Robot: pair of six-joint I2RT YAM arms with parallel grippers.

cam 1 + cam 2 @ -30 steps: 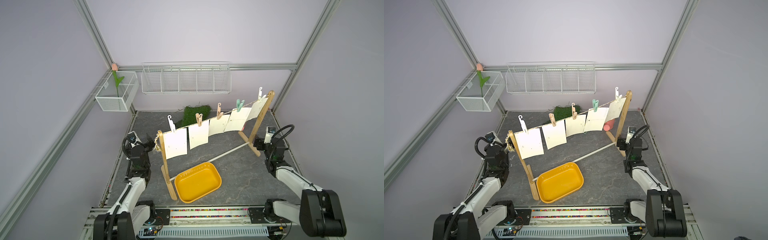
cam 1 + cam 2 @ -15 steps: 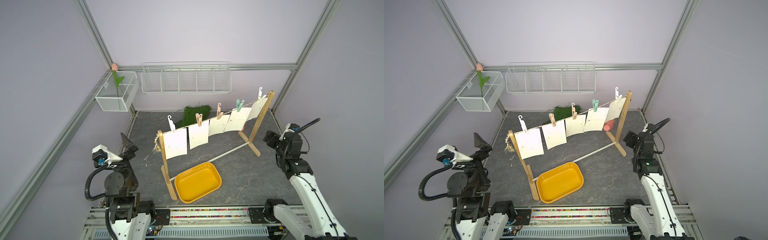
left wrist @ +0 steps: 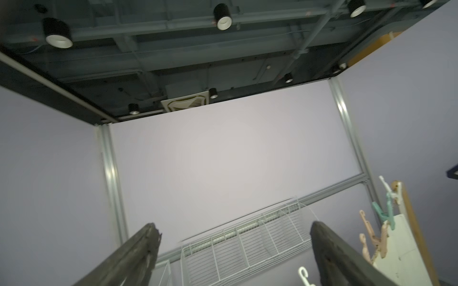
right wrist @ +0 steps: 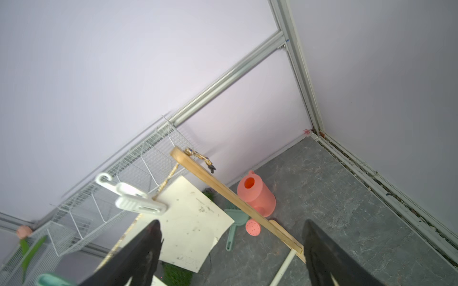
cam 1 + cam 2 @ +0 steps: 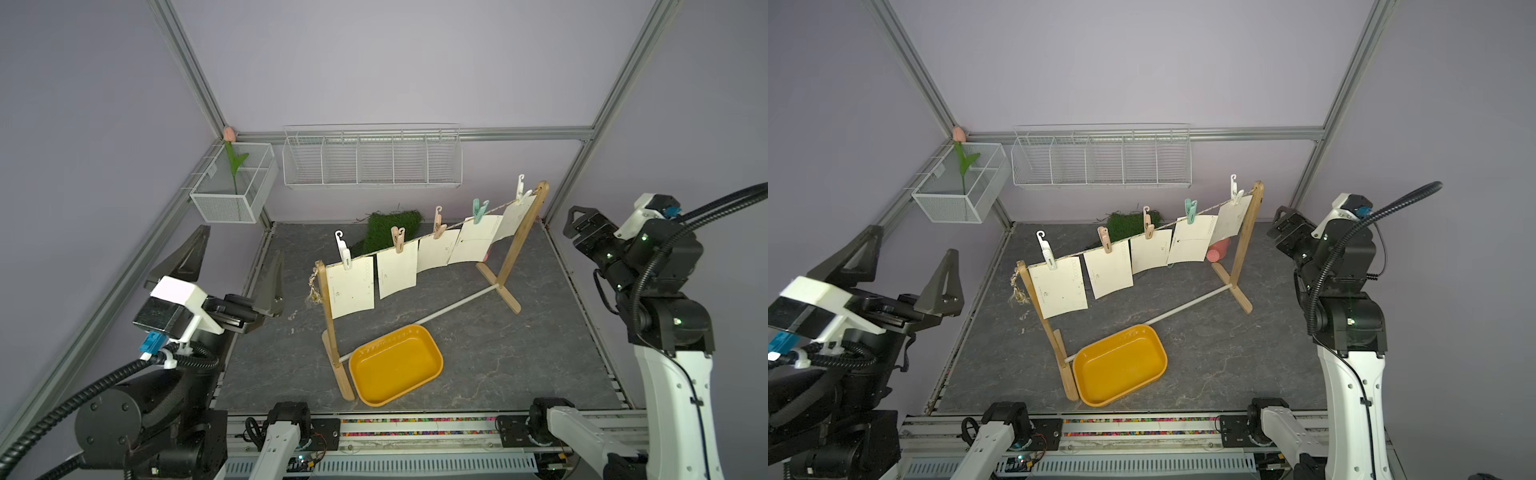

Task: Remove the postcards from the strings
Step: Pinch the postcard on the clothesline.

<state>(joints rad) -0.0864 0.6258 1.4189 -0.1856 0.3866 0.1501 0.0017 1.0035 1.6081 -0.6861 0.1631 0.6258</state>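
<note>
Five postcards (image 5: 351, 291): pinned to the string (image 5: 498, 206) by clothespins (image 5: 397, 239), hence hanging clear of the surface (image 5: 478, 353). Claws: left claw (image 5: 242, 240) and right claw (image 4: 231, 224) both spread, empty, flanking the line.

The left arm (image 5: 112, 419) and right arm (image 5: 665, 382) show black joints, white shells, ribbed black cables (image 5: 54, 419) and blue connectors (image 5: 148, 344).

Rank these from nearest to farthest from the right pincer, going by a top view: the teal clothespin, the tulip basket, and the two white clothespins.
From the open right pincer:
1. Far white clothespin, at the top of the post on the robot's right.
2. Teal clothespin, next peg leftward.
3. Near white clothespin, at the left end.
4. Tulip basket, on the left wall.
</note>
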